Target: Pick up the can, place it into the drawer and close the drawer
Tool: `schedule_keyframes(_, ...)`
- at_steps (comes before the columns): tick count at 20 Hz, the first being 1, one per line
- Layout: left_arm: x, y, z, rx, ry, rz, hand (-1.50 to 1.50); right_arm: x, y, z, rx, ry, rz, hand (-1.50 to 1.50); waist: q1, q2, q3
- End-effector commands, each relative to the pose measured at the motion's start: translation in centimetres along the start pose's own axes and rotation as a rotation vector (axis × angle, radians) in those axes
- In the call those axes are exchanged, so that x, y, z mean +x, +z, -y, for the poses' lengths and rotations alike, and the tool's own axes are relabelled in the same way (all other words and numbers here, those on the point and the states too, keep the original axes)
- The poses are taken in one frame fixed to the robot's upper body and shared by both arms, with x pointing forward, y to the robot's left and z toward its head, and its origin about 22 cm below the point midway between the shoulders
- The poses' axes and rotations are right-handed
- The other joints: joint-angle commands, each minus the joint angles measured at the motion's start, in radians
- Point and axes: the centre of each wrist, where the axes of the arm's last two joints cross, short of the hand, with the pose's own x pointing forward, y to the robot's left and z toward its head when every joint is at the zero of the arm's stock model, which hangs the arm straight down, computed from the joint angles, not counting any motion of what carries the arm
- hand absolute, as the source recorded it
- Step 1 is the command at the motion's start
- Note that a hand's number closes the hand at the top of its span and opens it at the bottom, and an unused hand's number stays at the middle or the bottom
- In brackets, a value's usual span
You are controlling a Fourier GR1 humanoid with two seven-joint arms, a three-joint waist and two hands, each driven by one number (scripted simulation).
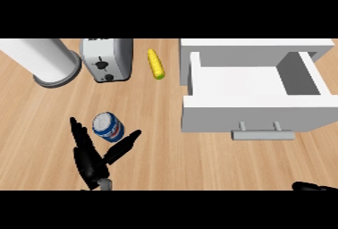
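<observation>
My left hand [91, 157] spread open around one blue-and-white cylindrical can [108, 126] on the woodgrain counter [171, 156], one white drawer [254, 96] pulled open, metal bar handle [262, 133], my right hand [314, 187] barely visible, fingers impossible to tell.

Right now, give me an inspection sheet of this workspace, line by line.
Surface: wooden counter, light grain, no spills seen.
Job's things: can standing on the counter, blue and white label; white drawer pulled open, nothing seen inside, handle facing the robot.
Clutter: toaster, corn cob and paper towel roll along the far side.
Hands: left hand open, fingers and thumb spread either side of the can, not closed on it; right hand only just showing at the lower right edge, fingers unclear.
Cables: nothing seen.
Surroundings: nothing seen beyond the counter.
</observation>
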Motion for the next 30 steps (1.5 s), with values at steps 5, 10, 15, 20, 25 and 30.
schedule_keyframes(5, -4.0, -1.3, -0.7, 0.042, 0.009, -0.031, -1.5, -0.7, 0.0, 1.7, 0.002, 0.007, -0.011, -1.5, 0.001, 0.0, 0.0)
schedule_keyframes(10, -6.0, -2.4, -0.6, 0.037, 0.018, -0.036, -1.5, 1.1, -0.1, -0.8, -0.018, -0.001, -0.002, -1.5, 0.001, 0.0, 0.0)
schedule_keyframes(15, -6.6, -3.0, -1.1, 0.079, 0.023, -0.077, -1.5, 0.2, 0.8, 0.4, -0.002, 0.032, 0.011, -1.5, 0.001, 0.0, 0.001)
schedule_keyframes(20, -9.6, -4.6, -1.6, 0.066, 0.041, -0.072, -1.5, 2.1, -0.1, 1.3, -0.012, 0.018, 0.015, -1.5, -0.001, 0.0, 0.0)
schedule_keyframes(25, -9.8, -5.6, -1.6, 0.054, 0.053, -0.043, -1.5, 1.2, 3.0, 0.0, 0.007, 0.024, -0.012, -1.5, -0.004, 0.0, 0.001)
schedule_keyframes(30, -9.1, -8.3, -1.6, -0.025, 0.059, -0.03, -1.5, 1.0, -0.3, 0.1, -0.008, 0.034, 0.001, -1.5, 0.0, 0.0, 0.001)
